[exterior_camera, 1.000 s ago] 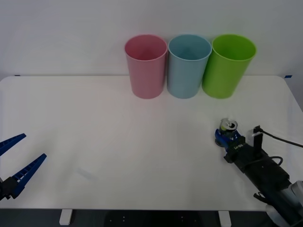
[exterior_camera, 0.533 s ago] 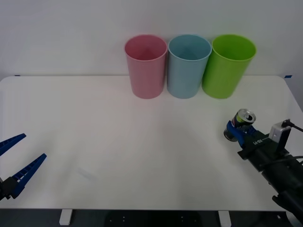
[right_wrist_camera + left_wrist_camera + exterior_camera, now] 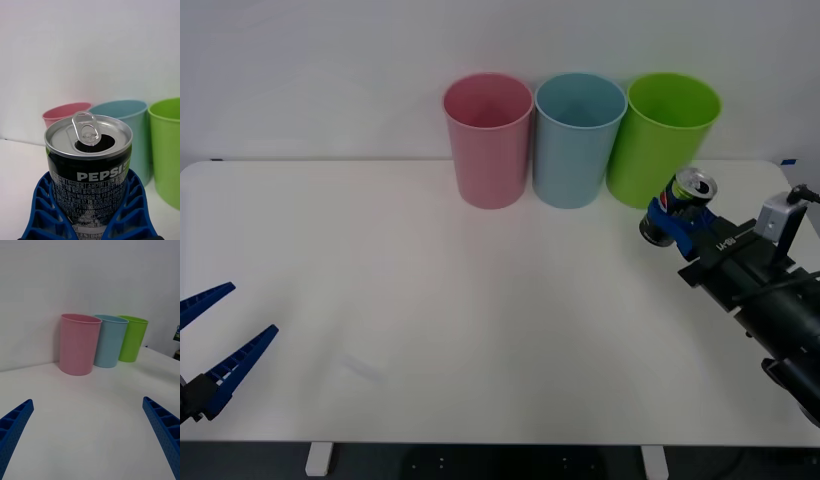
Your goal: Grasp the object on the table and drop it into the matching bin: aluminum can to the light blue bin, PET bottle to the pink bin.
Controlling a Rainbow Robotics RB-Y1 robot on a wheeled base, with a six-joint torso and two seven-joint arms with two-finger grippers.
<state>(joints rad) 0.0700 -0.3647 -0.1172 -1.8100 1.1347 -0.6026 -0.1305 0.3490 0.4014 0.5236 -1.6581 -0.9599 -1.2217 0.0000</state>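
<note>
Lifted: dark aluminum can (image 3: 682,206), silver top.

A plain white wall (image 3: 330,80) is standing behind the scene toward twelve o'clock, soft even light is falling across it, and a strip of dark floor (image 3: 480,462) is showing at six o'clock with two pale feet (image 3: 319,458) resting there.
</note>
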